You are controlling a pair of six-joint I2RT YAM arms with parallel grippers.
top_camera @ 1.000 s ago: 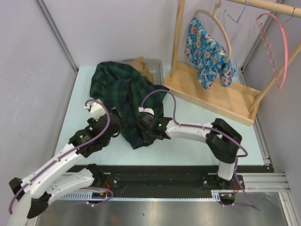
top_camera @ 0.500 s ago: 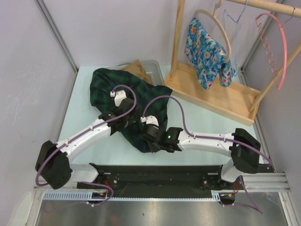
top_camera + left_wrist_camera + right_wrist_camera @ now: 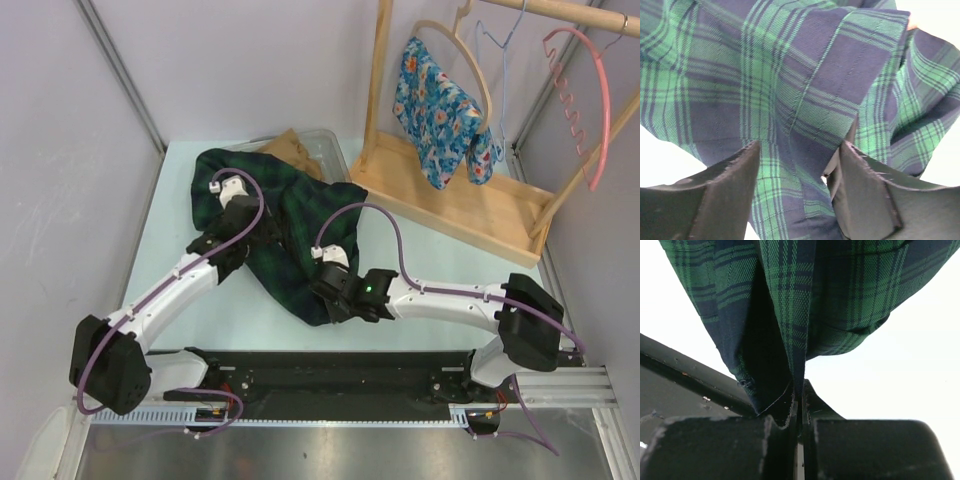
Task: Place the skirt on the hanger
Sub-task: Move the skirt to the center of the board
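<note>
Two arms meet over the skirt (image 3: pixel 290 215), heaped toward the tabletop's far left corner. The wooden hanger (image 3: pixel 476 58) hangs past the far right corner, nearer the right tool (image 3: pixel 325 295) than the left tool (image 3: pixel 240 212).

Left wrist: fingers spread wide above plaid, holding nothing.

Right wrist: jaws pinched tight on a skirt fold.

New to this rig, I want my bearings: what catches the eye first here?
A dark green-and-navy plaid skirt sprawls across the pale table. The right pincer is shut on a fold at its near edge; the left pincer hangs open over the cloth. Far right, a blue floral garment hangs on a wooden rack.
</note>
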